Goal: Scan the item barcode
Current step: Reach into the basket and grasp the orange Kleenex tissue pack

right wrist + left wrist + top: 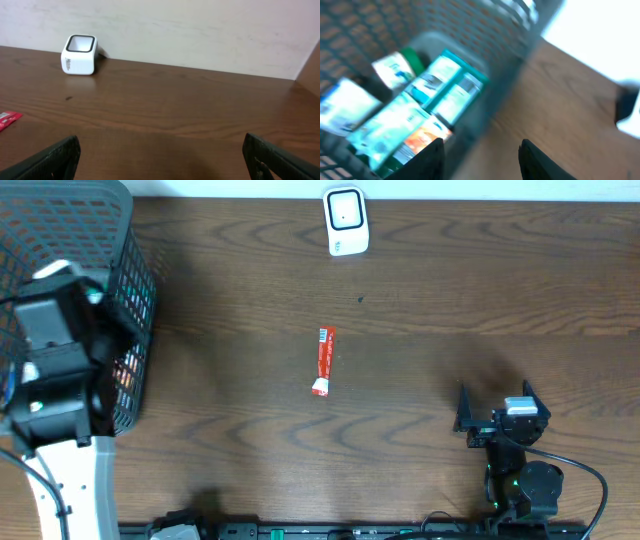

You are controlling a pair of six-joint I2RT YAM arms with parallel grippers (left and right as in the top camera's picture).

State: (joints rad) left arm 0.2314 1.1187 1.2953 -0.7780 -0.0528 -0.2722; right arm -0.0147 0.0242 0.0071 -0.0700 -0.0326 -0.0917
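Observation:
The item, a thin red sachet [323, 361] with a white barcode label at its far end, lies flat in the middle of the table; its tip shows at the left edge of the right wrist view [7, 119]. The white barcode scanner [346, 221] stands at the far edge, also visible from the right wrist [78, 55]. My left gripper [481, 144] hovers over the basket's rim, fingers apart with nothing between them. My right gripper [495, 402] hovers well above the table near the front right, wide open and empty [161, 142].
A dark mesh basket [60, 220] stands at the far left corner under the left arm. It holds several teal and white packets [445, 85], seen blurred. A wall rises just behind the table's far edge.

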